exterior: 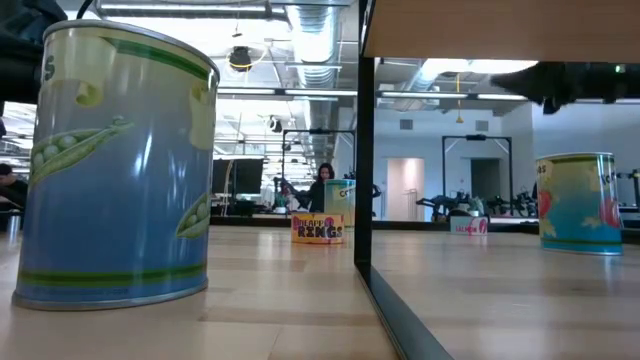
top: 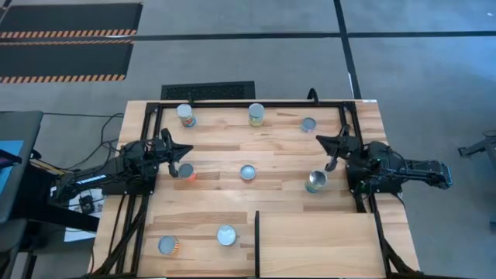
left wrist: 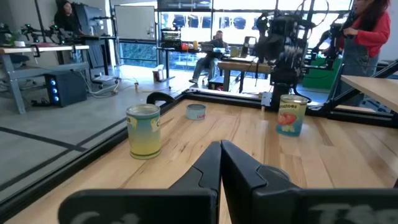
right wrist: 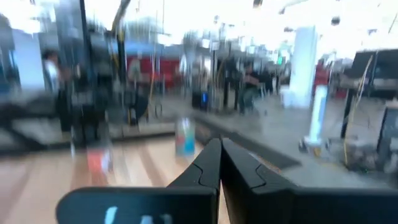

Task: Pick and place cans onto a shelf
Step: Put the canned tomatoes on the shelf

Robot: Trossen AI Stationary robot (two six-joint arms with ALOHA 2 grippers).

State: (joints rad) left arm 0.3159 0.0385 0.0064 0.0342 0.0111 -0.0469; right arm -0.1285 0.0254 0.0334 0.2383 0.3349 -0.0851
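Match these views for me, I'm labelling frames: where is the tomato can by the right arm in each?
High: tomato can, right of centre.
Low: far right.
Left wrist: right of middle.
Right wrist: not in it.
Landmark: right arm beside it.

- Left tool: fingers pressed together, arm reaching in over the worktop's left edge.
- Right tool: fingers together, arm reaching in over the worktop's right edge.

- The shelf fills the table's near right corner.
- Two cans sit left of the shelf.
- One can lies behind the shelf, mid-table.
- Three cans line the far edge.
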